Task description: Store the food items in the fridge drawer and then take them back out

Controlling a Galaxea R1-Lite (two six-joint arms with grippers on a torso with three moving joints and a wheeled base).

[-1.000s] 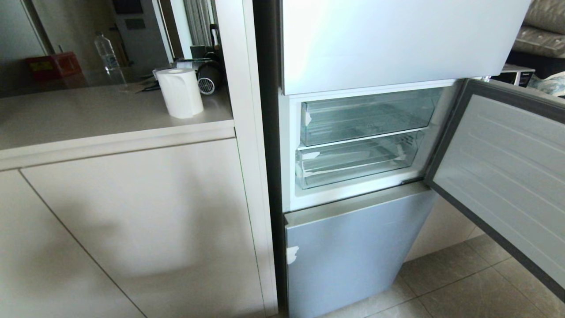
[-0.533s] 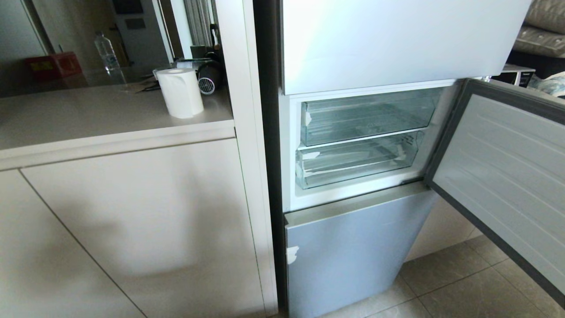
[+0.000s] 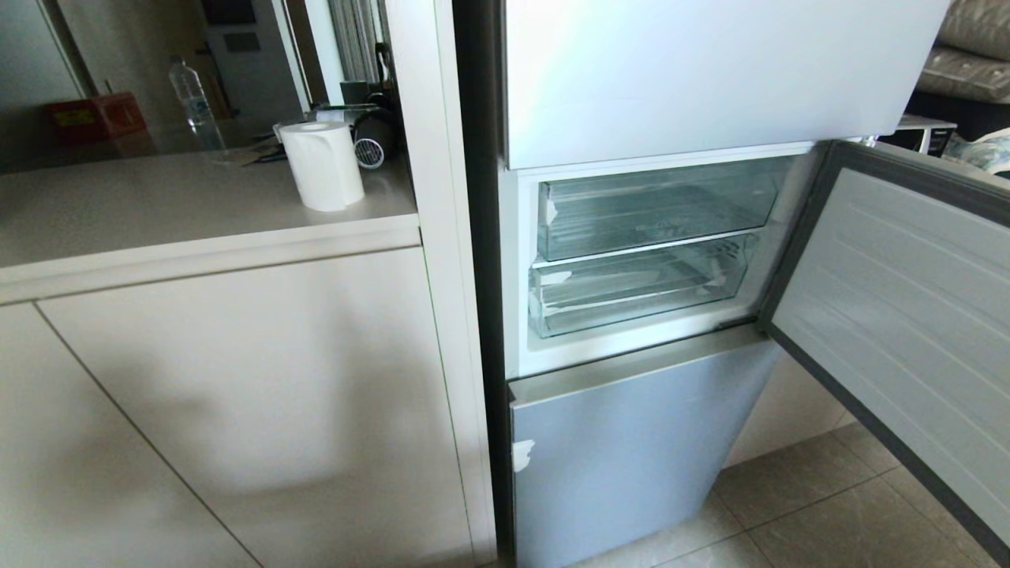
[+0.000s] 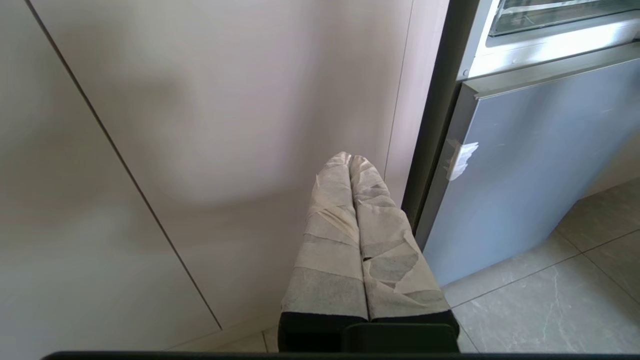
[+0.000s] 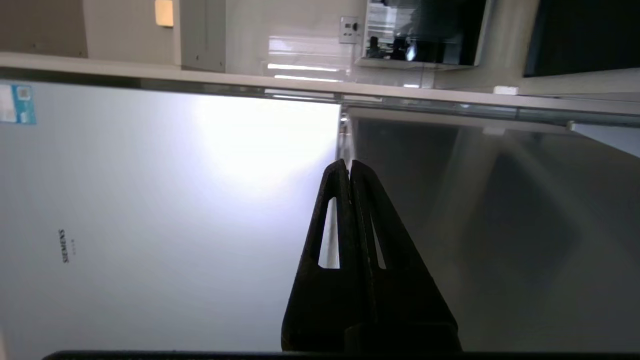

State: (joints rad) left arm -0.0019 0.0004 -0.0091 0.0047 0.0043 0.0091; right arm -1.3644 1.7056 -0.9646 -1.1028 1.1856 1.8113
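Beside the glossy fridge doors [image 5: 165, 215], the right gripper [image 5: 348, 165] points at the seam between two panels, its black fingers pressed together on nothing. Low by the cabinet front [image 4: 210, 100], the left gripper [image 4: 350, 159] hangs parked, its tape-wrapped fingers also closed and empty. Further out, the fridge's middle door [image 3: 907, 315] stands swung open, showing the fridge drawer [image 3: 631, 288] pushed in beneath another clear drawer [image 3: 655, 207]. A paper roll [image 3: 322, 164] stands on the counter [image 3: 158, 205]; grey tiles [image 3: 821, 513] cover the floor. No food shows.
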